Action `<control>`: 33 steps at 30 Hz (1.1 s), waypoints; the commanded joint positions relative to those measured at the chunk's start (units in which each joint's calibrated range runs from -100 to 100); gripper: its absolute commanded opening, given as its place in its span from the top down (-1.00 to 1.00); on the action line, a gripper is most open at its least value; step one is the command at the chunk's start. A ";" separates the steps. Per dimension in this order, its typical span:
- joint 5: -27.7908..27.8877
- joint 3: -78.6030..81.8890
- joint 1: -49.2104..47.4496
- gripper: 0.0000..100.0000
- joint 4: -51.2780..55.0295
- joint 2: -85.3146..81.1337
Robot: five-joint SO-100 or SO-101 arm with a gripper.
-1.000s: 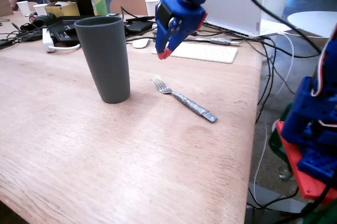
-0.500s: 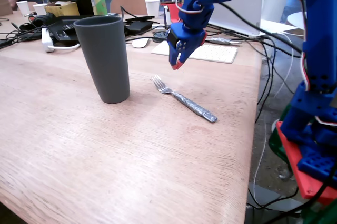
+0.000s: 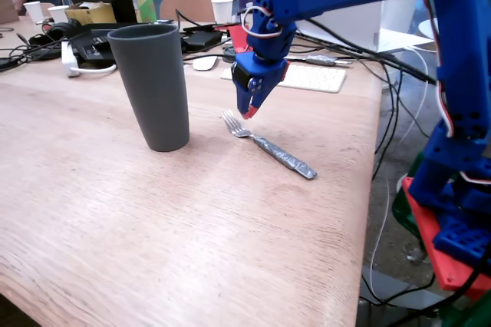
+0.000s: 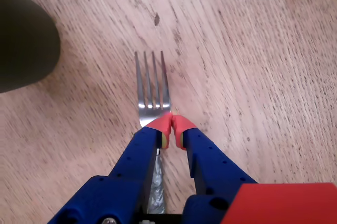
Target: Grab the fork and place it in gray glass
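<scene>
Hovering: blue hand [image 4: 171, 121] with red tips pinched together, empty | slim silver foil-handled fork [image 4: 152, 90] flat on wooden bench [image 3: 153, 219], directly below, tines 12 o'clock in wrist view | tall matte dark-gray tumbler [image 3: 151, 85] at 10 o'clock

Around fork [image 3: 268, 146]: bare bench [image 3: 153, 235] on both sides & toward you in the fixed view; nothing crowds it.
Claw [image 3: 248, 114]: hangs over the fork's neck, tips together, so approach from straight above is taken by it.
Gray glass [image 3: 151, 85]: tall, upright, left of the tines w/ a clear strip of bench between; you'd hit its wall on a low sideways pass.
Glass mouth: open, nothing over it.
Back edge: keyboard [image 3: 311, 77], cables, cups – cluttered, well behind the fork.
Right edge: bench ends; arm base there.
</scene>
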 commanded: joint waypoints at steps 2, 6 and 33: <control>0.20 -1.42 -0.39 1.00 0.30 -1.02; 0.20 5.00 -0.56 0.95 0.30 -3.34; 0.05 16.14 -3.43 0.20 4.98 -6.60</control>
